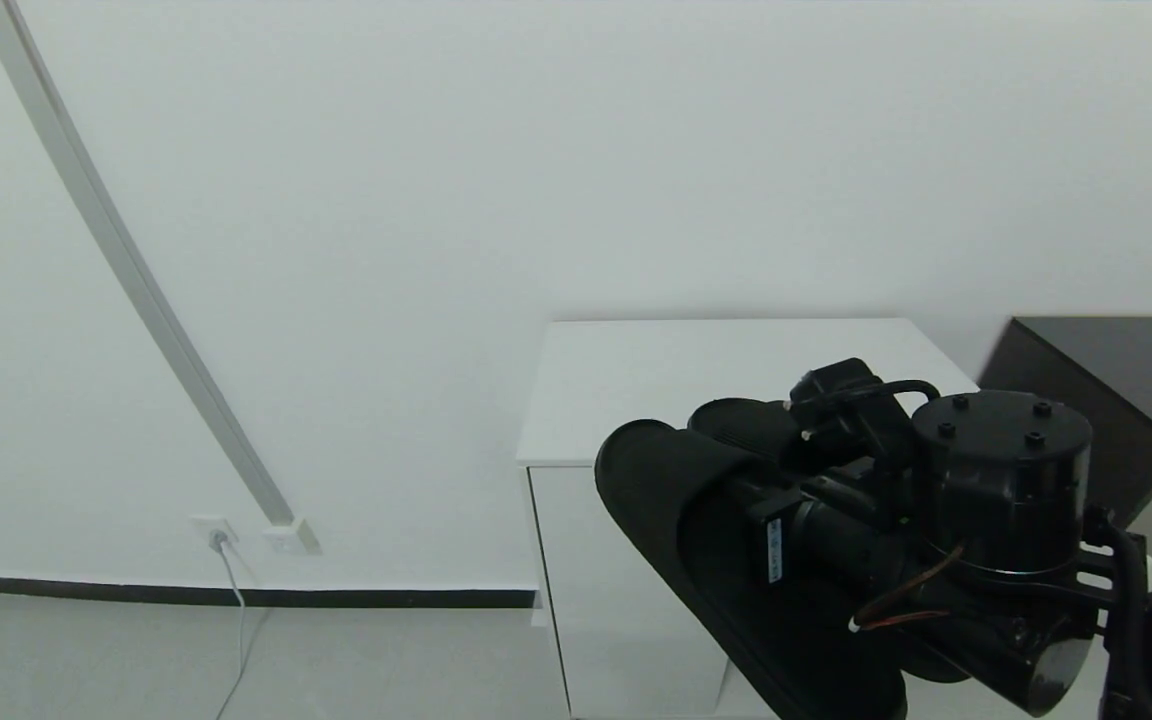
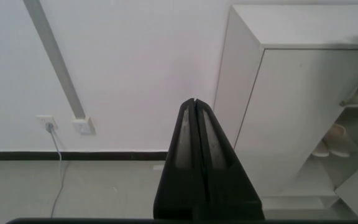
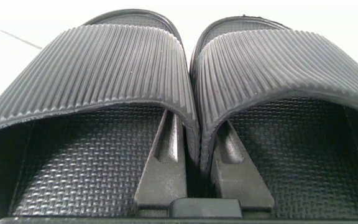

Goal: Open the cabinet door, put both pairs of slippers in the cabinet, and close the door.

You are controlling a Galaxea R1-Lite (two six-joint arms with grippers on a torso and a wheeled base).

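the black slippers [image 1: 666,500] are up off the floor right in front of the white cabinet [image 1: 716,390], roughly level with its top edge, the two sitting side by side. the right gripper [image 3: 197,146] has one finger [image 3: 163,162] tucked under each strap and is squeezing the two inner walls together, so it's clamped on the pair. from the left wrist view the cabinet door [image 2: 303,118] is swung open, bar handle [image 2: 353,90] on its edge, and a pale pair of slippers [image 2: 334,142] sits on a shelf inside. the left gripper [image 2: 194,109] hangs off to the cabinet's side, fingers pressed flat against each other with nothing between them. on the wall near the cabinet there's a socket [image 2: 47,121] with a cable hanging down, and a dark grey unit [image 1: 1116,390] stands just beside the cabinet.
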